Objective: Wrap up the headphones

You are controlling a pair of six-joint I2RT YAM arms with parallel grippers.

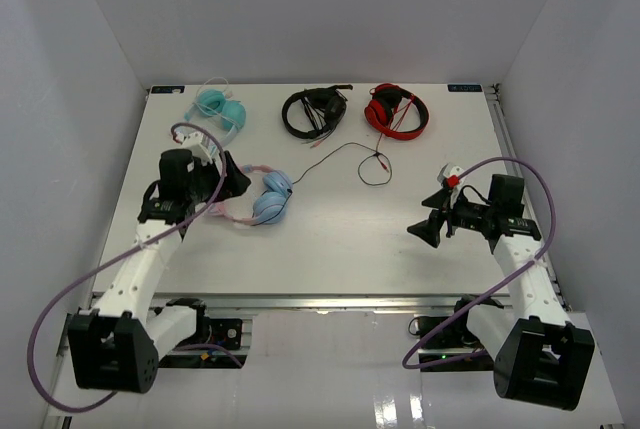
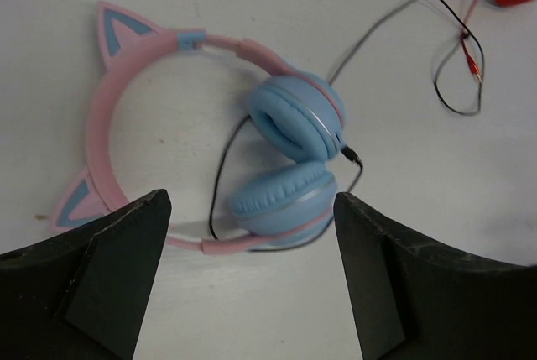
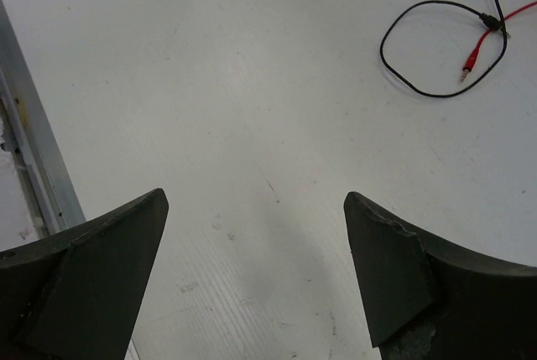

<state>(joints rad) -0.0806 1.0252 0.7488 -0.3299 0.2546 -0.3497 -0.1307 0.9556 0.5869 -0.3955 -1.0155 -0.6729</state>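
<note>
Left gripper [image 1: 236, 177], jaws wide, hangs at the left end of the headphones [image 1: 270, 201]; right gripper [image 1: 424, 230], equally wide, sits well apart to the right.

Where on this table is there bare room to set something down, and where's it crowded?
Bare: the near table strip between the headphones and the right hand, and the patch right of the cable loop. Crowded: the back edge, with the teal pair, black pair and red pair, and around the left hand.
</note>
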